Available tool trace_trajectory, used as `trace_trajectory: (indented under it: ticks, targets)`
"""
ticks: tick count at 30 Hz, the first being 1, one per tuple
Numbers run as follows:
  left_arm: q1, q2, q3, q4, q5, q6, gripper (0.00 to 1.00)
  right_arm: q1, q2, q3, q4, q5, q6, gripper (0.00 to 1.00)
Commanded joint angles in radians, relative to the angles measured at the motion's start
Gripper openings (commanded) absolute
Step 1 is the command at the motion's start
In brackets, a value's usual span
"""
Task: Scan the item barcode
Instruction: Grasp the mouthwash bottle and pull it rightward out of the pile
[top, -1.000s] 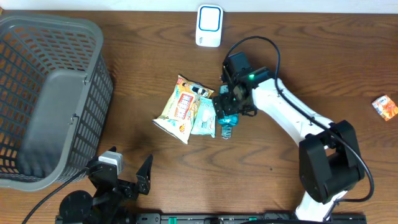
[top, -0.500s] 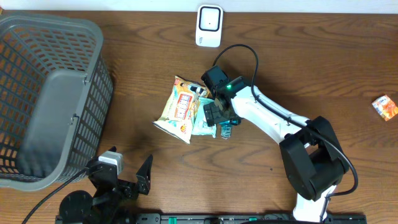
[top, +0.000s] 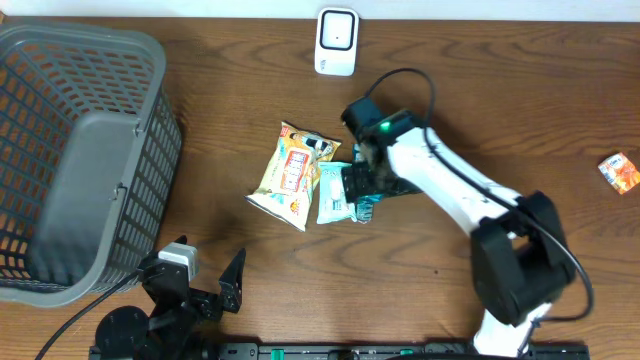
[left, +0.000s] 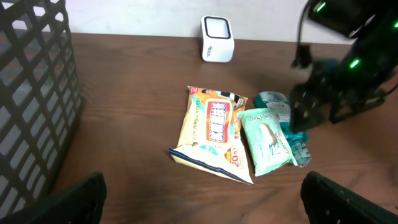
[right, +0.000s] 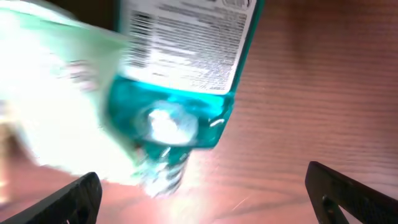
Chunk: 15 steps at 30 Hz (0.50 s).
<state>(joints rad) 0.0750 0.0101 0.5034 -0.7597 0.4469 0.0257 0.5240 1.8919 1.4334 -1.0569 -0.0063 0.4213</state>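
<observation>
Your right gripper (right: 202, 186) has its jaws spread wide, the two dark fingertips (right: 84, 190) sitting at the bottom corners of the wrist view. The bottle (right: 180, 74) lies on the table (top: 250, 100) in the gap between them, narrower than the opening. You cannot tell whether either finger touches it, and nothing is clamped.

Your left gripper (left: 202, 199) is also wide apart and holds nothing, raised near the table's front edge.

The right wrist view is blurred. The barcode (right: 142, 28) shows as a smear of lines on the white label, and the bottle's upper part is cut off. From overhead, the arm covers most of the bottle, leaving only its teal end showing.

The bottle is clear teal plastic with a paper label. Just beside it lies a soft, pale green wipes pack (left: 267, 140), touching a crinkled yellow snack bag (left: 211, 134). The white boxy scanner (top: 337, 42) stands at the far edge, well apart. A grey lattice basket (top: 80, 160) sits left.
</observation>
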Motion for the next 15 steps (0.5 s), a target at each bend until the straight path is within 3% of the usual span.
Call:
trace_trajectory:
  ticks: [1,6,11,15]
  targets:
    - [0.003,-0.006,0.005,0.000,0.013,-0.001,0.98,-0.058,-0.126,0.029,-0.002,-0.175,-0.003,0.99]
    - [0.003,-0.006,0.005,0.000,0.013,-0.002,0.98,-0.156,-0.219,-0.033,0.068,-0.371,-0.033,0.99]
    - [0.003,-0.006,0.005,0.000,0.013,-0.002,0.98,-0.239,-0.241,-0.214,0.310,-0.690,-0.097,0.99]
    - [0.003,-0.006,0.005,0.000,0.013,-0.002,0.98,-0.249,-0.231,-0.375,0.490,-0.703,-0.096,0.99]
